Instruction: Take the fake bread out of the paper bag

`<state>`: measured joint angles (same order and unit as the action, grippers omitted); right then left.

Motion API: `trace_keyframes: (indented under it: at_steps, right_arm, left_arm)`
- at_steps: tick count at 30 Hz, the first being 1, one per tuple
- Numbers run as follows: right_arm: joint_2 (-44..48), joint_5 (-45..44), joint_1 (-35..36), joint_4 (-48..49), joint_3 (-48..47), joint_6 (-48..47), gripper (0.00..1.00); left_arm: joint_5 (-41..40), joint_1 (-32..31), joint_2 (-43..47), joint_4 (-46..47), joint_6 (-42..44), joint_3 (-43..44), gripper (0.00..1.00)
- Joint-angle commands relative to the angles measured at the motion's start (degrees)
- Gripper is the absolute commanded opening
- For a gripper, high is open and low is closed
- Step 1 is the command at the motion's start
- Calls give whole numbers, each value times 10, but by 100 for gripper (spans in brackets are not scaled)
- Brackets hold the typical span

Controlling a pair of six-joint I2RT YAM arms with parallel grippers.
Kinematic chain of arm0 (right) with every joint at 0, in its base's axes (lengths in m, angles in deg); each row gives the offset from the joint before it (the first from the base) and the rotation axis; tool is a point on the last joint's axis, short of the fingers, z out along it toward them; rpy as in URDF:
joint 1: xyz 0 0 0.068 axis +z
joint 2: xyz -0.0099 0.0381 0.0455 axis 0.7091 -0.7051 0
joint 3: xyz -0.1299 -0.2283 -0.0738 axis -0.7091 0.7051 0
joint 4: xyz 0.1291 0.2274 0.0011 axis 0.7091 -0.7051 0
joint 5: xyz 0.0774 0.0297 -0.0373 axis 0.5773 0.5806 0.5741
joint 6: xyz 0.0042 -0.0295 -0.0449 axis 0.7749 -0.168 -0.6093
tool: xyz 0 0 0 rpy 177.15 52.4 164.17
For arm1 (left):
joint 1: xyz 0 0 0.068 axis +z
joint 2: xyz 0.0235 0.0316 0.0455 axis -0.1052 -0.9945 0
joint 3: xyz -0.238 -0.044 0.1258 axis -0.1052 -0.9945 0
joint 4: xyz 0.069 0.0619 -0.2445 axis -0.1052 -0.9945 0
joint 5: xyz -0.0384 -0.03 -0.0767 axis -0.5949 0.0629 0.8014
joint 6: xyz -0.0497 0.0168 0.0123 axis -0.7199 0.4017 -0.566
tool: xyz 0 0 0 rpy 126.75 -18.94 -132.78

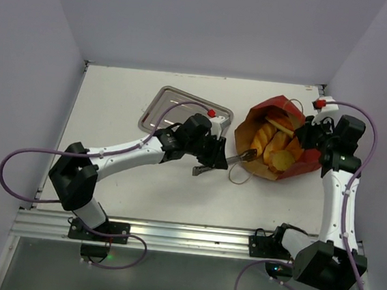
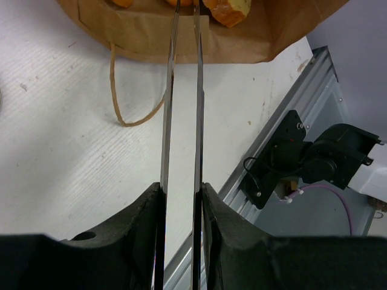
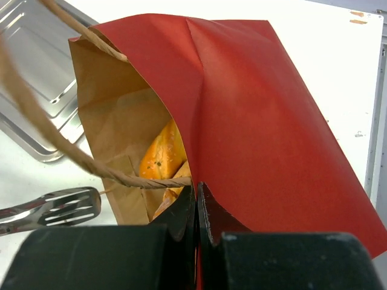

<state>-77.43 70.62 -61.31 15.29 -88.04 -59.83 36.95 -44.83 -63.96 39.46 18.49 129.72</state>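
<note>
Right fingers (image 3: 179, 219) pinching paper bag (image 3: 260, 121), white table (image 1: 174, 199) (scuffed), lilac walls (image 1: 212, 23)

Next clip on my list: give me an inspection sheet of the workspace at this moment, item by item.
Surface: white table, a few small scuffs.
Job's things: dark-red paper bag, mouth open toward the left arm; fake bread inside it, none seen out on the table.
Clutter: steel tray beside the bag, no bread seen on it; the bag's twine handle lies looped on the table.
Grippers: left pincer part open around metal tongs, tips at the bag's mouth; right pincer shut on the bag's edge.
Cables: a purple cable loops from each arm.
Surroundings: pale walls on three sides; metal rail at the near edge.
</note>
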Motion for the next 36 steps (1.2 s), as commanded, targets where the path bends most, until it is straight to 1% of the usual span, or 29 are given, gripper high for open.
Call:
trace_keyframes:
  at_steps: [1,14,22,29,36]
  right_arm:
    - [12,13,1,2,12,-9,0]
    - [26,11,1,16,38,1,0]
    - [29,13,1,21,42,5,0]
    - [33,17,1,23,47,7,0]
    - [35,18,1,24,48,10,0]
  left_arm:
    - [27,-5,-10,55,-1,34,35]
    - [98,-5,-70,132,-42,43,41]
    - [106,-4,-106,133,-61,65,48]
    - [102,-4,-140,132,-63,93,50]
    - [89,-4,-172,97,-51,136,51]
